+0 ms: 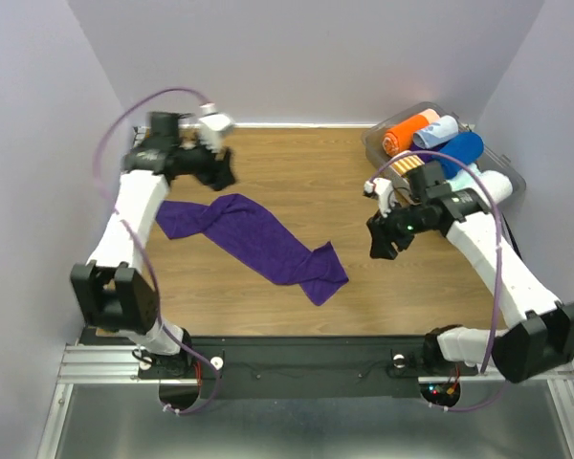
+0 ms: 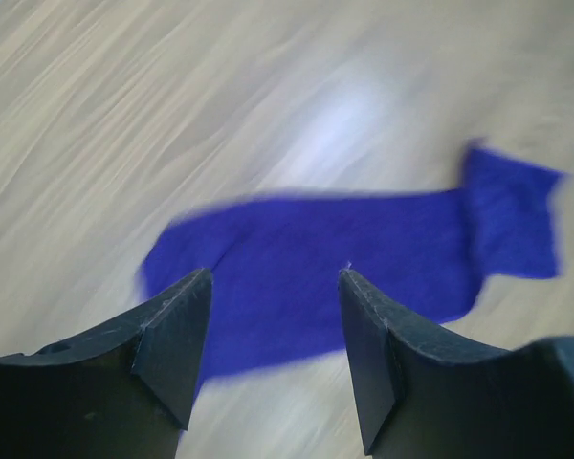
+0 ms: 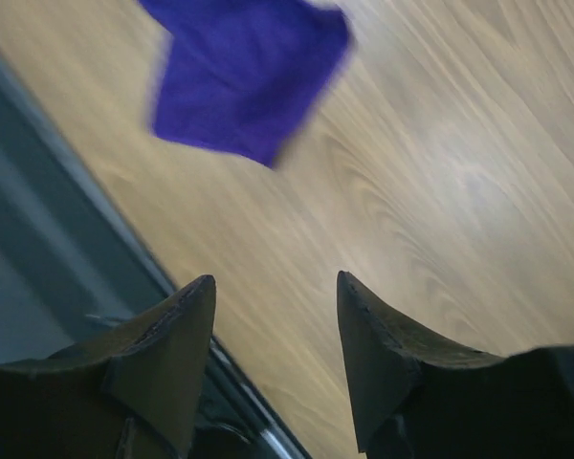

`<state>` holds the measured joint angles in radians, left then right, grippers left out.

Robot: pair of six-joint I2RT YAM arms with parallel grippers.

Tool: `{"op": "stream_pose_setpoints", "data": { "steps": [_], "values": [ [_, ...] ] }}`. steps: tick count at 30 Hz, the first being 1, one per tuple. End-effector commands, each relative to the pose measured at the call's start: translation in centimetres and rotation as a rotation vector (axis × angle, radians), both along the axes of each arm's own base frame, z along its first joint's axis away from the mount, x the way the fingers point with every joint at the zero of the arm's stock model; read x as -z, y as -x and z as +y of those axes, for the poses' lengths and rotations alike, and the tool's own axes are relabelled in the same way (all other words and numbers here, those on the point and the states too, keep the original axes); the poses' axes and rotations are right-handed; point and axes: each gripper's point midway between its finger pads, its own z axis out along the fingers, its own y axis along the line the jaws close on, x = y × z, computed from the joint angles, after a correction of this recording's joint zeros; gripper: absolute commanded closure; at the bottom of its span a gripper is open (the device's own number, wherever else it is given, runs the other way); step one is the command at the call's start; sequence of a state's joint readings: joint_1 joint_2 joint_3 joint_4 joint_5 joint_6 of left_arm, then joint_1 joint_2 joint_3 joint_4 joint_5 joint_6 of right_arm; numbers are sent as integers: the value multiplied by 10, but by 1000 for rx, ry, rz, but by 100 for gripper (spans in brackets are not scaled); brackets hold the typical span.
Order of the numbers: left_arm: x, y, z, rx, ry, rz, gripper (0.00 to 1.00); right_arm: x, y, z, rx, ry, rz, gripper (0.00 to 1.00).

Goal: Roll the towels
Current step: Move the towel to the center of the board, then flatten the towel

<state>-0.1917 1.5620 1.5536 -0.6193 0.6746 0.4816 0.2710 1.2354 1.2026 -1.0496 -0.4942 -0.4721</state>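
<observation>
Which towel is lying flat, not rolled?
The dark purple towel, spread on the table; the royal blue towel sits rolled in the bin.

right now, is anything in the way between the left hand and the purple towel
Nothing visible: only open air separates the left hand from the unrolled dark purple cloth towel. The clear bin of rolled towels sits off in the far right corner.

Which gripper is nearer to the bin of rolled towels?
Right. The right gripper hovers close in front of the bin; the left gripper is across the table, by the purple towel.
</observation>
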Motion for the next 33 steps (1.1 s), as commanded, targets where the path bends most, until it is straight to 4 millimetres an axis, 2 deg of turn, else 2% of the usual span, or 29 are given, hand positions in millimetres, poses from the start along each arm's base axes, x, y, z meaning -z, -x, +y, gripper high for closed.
{"op": "stream_pose_setpoints", "data": {
  "steps": [1, 2, 3, 4, 5, 8, 9, 13, 19, 23, 26, 28, 31, 33],
  "values": [
    [35, 15, 89, -212, -47, 80, 35, 27, -33, 1, 22, 171, -81, 42],
    [45, 18, 102, -225, -72, 94, 35, 35, -40, 17, -22, 187, -128, 39],
    [53, 22, 112, -246, -76, 124, 35, 37, -47, 23, -38, 205, -163, 38],
    [66, 29, 132, -291, -73, 167, 35, 40, -54, 26, -49, 227, -190, 37],
    [72, 36, 137, -274, -78, 186, 35, 47, -67, 35, -79, 245, -223, 35],
    [87, 49, 156, -289, -88, 241, 34, 55, -92, 45, -164, 271, -311, 34],
    [91, 57, 157, -276, -96, 276, 34, 66, -95, 49, -202, 274, -306, 34],
    [92, 57, 186, -344, -114, 282, 34, 85, -105, 64, -338, 267, -343, 34],
    [117, 59, 223, -412, -264, 316, 34, 114, -107, 79, -447, 282, -348, 32],
    [127, 49, 234, -437, -295, 317, 34, 120, -101, 95, -489, 247, -340, 32],
    [130, 36, 234, -421, -281, 316, 34, 129, -97, 99, -517, 241, -326, 33],
    [125, 22, 236, -414, -274, 290, 34, 133, -94, 103, -530, 234, -317, 37],
    [132, 7, 238, -363, -276, 283, 34, 142, -91, 106, -549, 234, -301, 43],
    [130, -2, 236, -331, -290, 265, 34, 146, -91, 108, -557, 234, -292, 50]
  ]
}}
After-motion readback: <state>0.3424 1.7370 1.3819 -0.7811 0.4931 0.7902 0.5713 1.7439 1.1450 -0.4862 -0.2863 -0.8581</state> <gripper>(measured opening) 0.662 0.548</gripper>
